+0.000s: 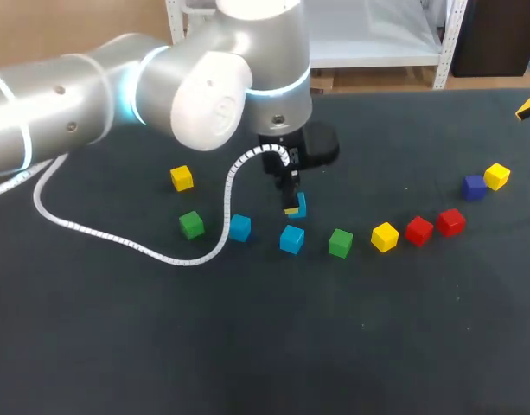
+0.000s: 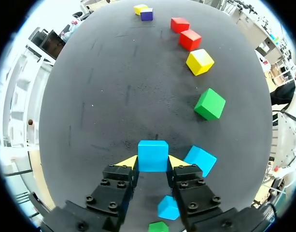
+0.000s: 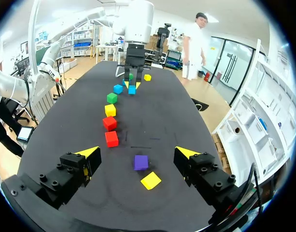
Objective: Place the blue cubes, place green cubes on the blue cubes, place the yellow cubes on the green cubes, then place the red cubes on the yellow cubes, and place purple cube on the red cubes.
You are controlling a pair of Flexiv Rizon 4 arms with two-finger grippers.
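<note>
Main risk, my guess: second blue cube [image 2: 200, 160] sits just beside one finger of the L hand [image 2: 153, 162], so a sideways shift or opening there could knock it out of line. Third blue cube [image 2: 168, 208] lies under the hand and the near green cube [image 2: 158, 226] beyond it, so same worry if the arm drops low. Also the white coiled cable [image 1: 135, 246] trails over the counter [image 1: 247, 346] close to those cubes and could drag them if the arm swings. Grip looks centred on opposite faces, but it's tips only, so the cube could twist or slip w/ a fast move. L hand: narrow, both yellow tips pressed on the held blue cube [image 2: 152, 155] from two sides; can't tell if the cube rests on the counter or hangs just above it. It's mid-counter, behind the curved row: far green cube [image 2: 209, 104], yellow cube [image 2: 200, 62], two red cubes [image 2: 190, 39], then purple cube [image 2: 147, 14] far off. R hand [image 3: 138, 152]: spread wide, holding nothing, hovering over the purple cube w/ another yellow just beside it.
</note>
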